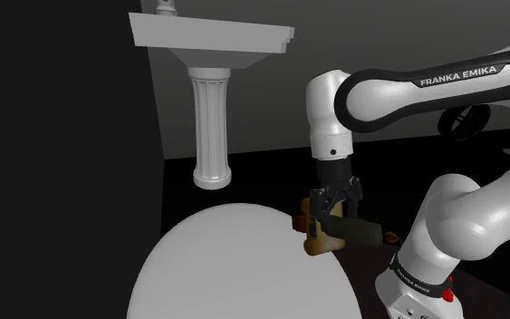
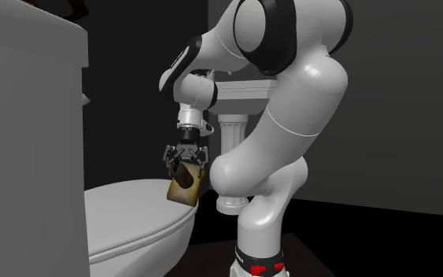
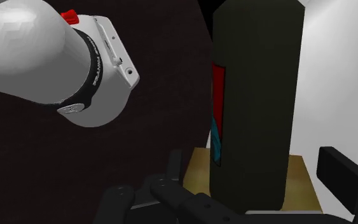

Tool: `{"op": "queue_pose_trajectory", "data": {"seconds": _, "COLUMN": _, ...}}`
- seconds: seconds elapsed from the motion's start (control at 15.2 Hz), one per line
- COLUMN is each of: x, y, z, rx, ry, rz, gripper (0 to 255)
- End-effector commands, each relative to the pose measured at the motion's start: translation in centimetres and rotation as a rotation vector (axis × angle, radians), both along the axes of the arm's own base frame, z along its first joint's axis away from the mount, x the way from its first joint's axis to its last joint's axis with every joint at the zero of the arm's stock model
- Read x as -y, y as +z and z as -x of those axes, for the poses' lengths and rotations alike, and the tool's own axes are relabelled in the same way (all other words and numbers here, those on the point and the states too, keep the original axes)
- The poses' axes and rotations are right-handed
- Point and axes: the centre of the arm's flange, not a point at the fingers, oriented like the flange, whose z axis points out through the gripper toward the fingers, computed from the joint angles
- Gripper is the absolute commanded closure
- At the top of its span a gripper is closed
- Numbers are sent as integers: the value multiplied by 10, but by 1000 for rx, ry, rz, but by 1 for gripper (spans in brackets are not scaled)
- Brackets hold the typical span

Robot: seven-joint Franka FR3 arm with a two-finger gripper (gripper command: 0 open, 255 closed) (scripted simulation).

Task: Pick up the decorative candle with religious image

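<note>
Candle [image 2: 184,182] showing mid-frame by toilet lid [image 2: 125,208] edge | jaws closed on it, holding it tilted | step: grasping | next: lifting.

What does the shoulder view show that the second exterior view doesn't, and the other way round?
The shoulder view adds the sink basin unobstructed and the FRANKA EMIKA lettering. The second exterior view adds the toilet tank and the bowl's side. Both share the white toilet lid, the sink's fluted pedestal, and the black gripper at the candle.
</note>
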Motion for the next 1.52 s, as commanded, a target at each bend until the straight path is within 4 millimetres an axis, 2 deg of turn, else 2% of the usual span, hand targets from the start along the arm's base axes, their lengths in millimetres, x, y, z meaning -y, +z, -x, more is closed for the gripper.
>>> {"op": "queue_pose_trajectory", "data": {"seconds": 0.0, "x": 0, "y": -13, "z": 0, "rx": 0, "ry": 0, "rz": 0, "gripper": 0}}
{"op": "queue_pose_trajectory", "data": {"seconds": 0.13, "x": 0, "y": -13, "z": 0, "rx": 0, "ry": 0, "rz": 0, "gripper": 0}}
{"op": "queue_pose_trajectory", "data": {"seconds": 0.2, "x": 0, "y": -13, "z": 0, "rx": 0, "ry": 0, "rz": 0, "gripper": 255}}
{"op": "queue_pose_trajectory", "data": {"seconds": 0.79, "x": 0, "y": -13, "z": 0, "rx": 0, "ry": 0, "rz": 0, "gripper": 255}}
{"op": "queue_pose_trajectory", "data": {"seconds": 1.45, "x": 0, "y": 40, "z": 0, "rx": 0, "ry": 0, "rz": 0, "gripper": 255}}
